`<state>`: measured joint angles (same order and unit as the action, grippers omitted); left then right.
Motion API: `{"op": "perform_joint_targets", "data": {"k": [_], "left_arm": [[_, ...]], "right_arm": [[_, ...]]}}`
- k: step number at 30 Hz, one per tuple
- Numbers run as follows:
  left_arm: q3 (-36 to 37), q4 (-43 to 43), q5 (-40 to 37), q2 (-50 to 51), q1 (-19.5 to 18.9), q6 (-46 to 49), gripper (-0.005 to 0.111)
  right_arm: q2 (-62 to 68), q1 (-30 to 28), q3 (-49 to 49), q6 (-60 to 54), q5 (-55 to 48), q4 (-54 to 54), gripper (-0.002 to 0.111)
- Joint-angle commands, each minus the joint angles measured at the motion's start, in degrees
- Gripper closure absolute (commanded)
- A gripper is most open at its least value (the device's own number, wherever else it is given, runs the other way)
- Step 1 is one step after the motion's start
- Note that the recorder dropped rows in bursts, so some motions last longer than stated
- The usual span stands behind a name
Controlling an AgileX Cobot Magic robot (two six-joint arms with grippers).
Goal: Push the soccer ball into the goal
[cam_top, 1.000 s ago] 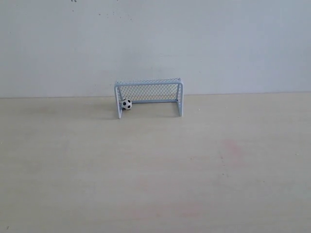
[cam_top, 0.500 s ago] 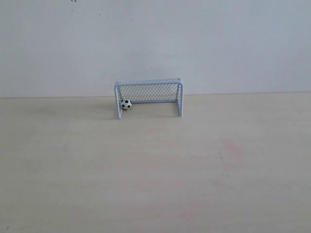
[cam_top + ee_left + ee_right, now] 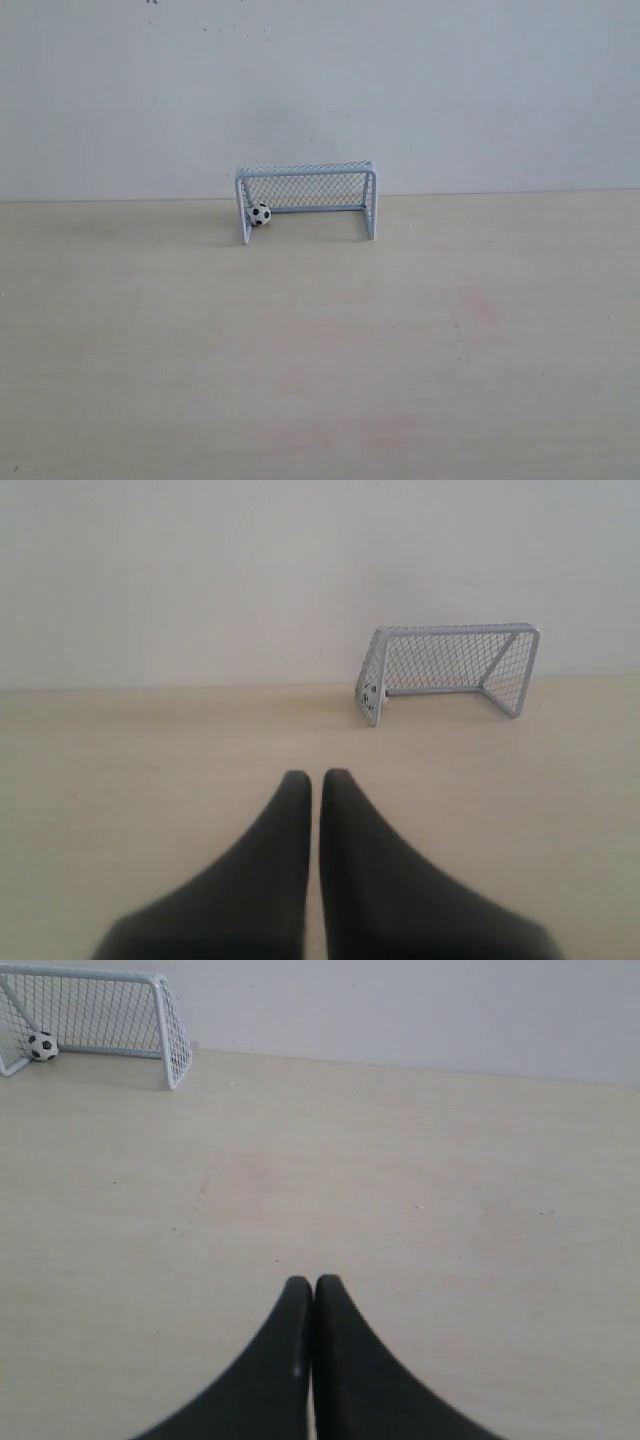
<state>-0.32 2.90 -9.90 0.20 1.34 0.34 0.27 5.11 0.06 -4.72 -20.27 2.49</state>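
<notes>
The light grey-blue goal (image 3: pixel 306 198) stands at the back of the table against the wall. The soccer ball (image 3: pixel 259 214) rests inside it, by its left post. The right wrist view shows the goal (image 3: pixel 100 1015) far off with the soccer ball (image 3: pixel 42 1046) in its mouth. Seen from the left wrist, the goal (image 3: pixel 450 667) is distant and the ball (image 3: pixel 371 694) is partly behind the near post. My left gripper (image 3: pixel 317 777) and right gripper (image 3: pixel 313 1282) are both shut on nothing, far from the goal. Neither gripper appears in the exterior view.
A pale wooden tabletop (image 3: pixel 320 350) runs from the front edge back to a white wall (image 3: pixel 320 90). A faint pinkish stain (image 3: pixel 478 305) marks the table right of centre.
The ball is still by the goal's left post. My left gripper has moved down and sideways.
</notes>
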Motion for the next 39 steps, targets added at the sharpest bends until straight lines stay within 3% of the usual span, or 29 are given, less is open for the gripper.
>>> {"op": "perform_joint_targets", "data": {"k": [1,7,13,39], "left_arm": [[0.3,0.5,-1.5,-0.2,-0.2,1.6,0.102],[0.3,-2.9,-8.5,-0.2,-0.2,3.0,0.102],[0.3,-2.9,-9.9,-0.2,1.1,1.1,0.102],[0.3,-2.9,-9.5,-0.2,1.9,0.9,0.102]], "right_arm": [[-0.3,0.1,-0.1,-0.1,0.4,0.2,0.109],[-0.3,0.1,-0.1,-0.1,0.4,0.2,0.109],[-0.3,0.1,-0.1,-0.1,0.4,0.2,0.109],[-0.3,0.1,-0.1,-0.1,1.2,0.2,0.109]]}}
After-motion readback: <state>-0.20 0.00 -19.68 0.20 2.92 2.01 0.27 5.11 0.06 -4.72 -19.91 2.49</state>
